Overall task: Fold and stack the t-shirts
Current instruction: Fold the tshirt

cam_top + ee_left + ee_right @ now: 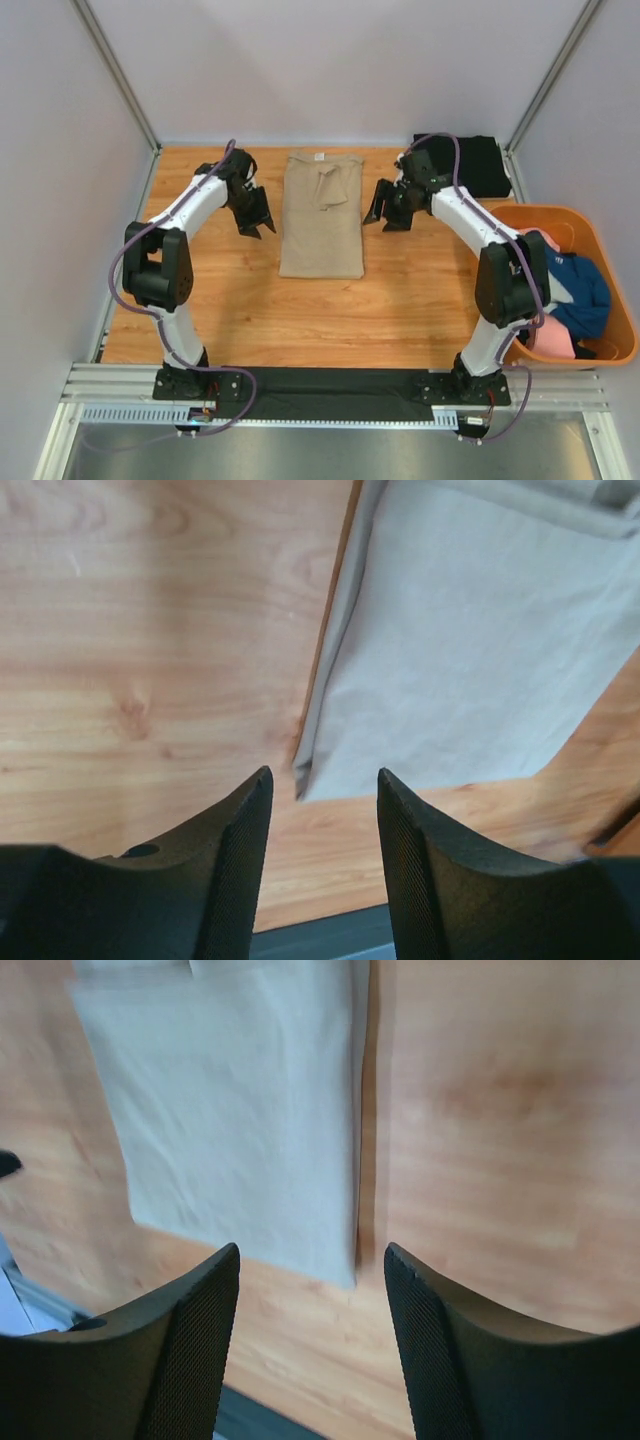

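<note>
Left tool [325, 777] gapes; tan t-shirt [480, 650] cropped.

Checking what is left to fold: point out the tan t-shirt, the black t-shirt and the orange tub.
tan t-shirt [320, 225], top external view, middle of its folded body.
black t-shirt [485, 165], top external view, middle of the cloth.
orange tub [560, 218], top external view, its far wall.
</note>
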`<state>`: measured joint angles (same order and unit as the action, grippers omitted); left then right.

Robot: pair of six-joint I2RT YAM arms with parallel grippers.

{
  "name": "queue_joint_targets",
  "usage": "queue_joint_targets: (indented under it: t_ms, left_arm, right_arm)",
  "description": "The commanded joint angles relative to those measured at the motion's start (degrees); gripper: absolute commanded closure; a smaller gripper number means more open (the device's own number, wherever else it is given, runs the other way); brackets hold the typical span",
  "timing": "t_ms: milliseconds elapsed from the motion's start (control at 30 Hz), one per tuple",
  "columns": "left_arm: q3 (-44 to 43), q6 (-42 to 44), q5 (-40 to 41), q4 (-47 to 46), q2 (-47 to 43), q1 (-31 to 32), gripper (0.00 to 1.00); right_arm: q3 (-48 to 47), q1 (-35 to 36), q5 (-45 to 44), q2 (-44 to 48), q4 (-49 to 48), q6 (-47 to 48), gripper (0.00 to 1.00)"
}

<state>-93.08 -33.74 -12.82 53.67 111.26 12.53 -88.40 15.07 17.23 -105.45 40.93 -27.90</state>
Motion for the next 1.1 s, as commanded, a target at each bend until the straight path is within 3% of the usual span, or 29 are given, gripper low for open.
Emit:
queue_joint_targets:
  t_ms: [0, 167, 333, 533, 933, 1067]
  left_arm:
    - [13.73, 0.08, -1.07, -8.66, -10.25, 1.61, 0.47]
    - [32.12, -3.43, -0.8, -17.62, -22.04, 3.28, 0.46]
    - [42.18, -6.69, -1.33, -28.34, -27.93, 4.08, 0.38]
    - [43.95, -6.52, -0.28, -31.69, -25.84, 4.69, 0.34]
    - [43.33, -9.24, -0.89, -35.65, -17.92, 7.68, 0.39]
    - [43.6, -10.73, -0.02, -36.27, -17.05, 9.08, 0.4]
  right_arm:
    - [14.45, 4.6, 3.07, 5.94, -8.9, -2.15, 0.38]
    - [29.31, 7.95, 3.68, 9.56, -15.96, -4.27, 0.38]
    - [31.88, 9.45, 3.33, 7.8, -19.83, -5.06, 0.4]
    - [32.59, 9.45, 3.25, 5.09, -22.91, -6.2, 0.43]
    - [33.99, 9.45, 4.12, 2.0, -24.93, -6.2, 0.79]
    - [34.87, 9.45, 4.12, 1.83, -25.54, -6.11, 0.85]
